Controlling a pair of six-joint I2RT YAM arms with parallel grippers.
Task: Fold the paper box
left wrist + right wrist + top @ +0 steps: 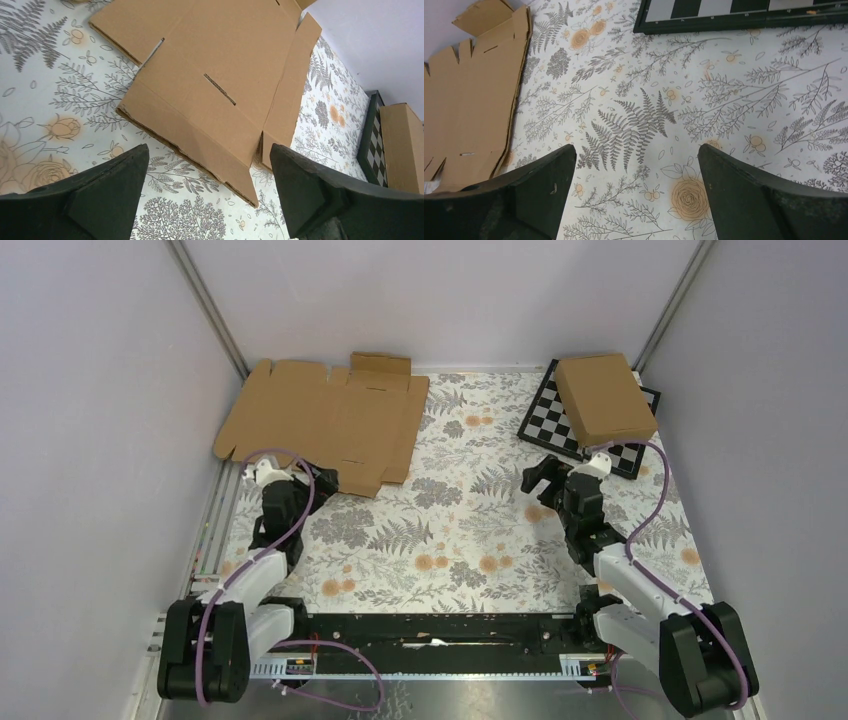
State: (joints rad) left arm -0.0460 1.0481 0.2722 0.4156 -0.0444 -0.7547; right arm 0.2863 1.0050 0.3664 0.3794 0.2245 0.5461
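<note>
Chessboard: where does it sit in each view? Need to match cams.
Top external: chessboard at the far right, near the back wall.
Left wrist: chessboard at the right edge.
Right wrist: chessboard along the top edge.
Shared landmark: flat cardboard sheet, in all three.

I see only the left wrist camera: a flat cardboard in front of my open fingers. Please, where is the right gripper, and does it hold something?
Observer: The right gripper is open and empty, over bare flowered cloth, close to the near left corner of the chessboard.
Operator: The folded box on that board, how does it lie?
Observer: It sits closed on the board's far right part, a little askew.
Operator: How far goes the flat cardboard to the left?
Observer: It reaches the far left corner of the cloth.
</note>
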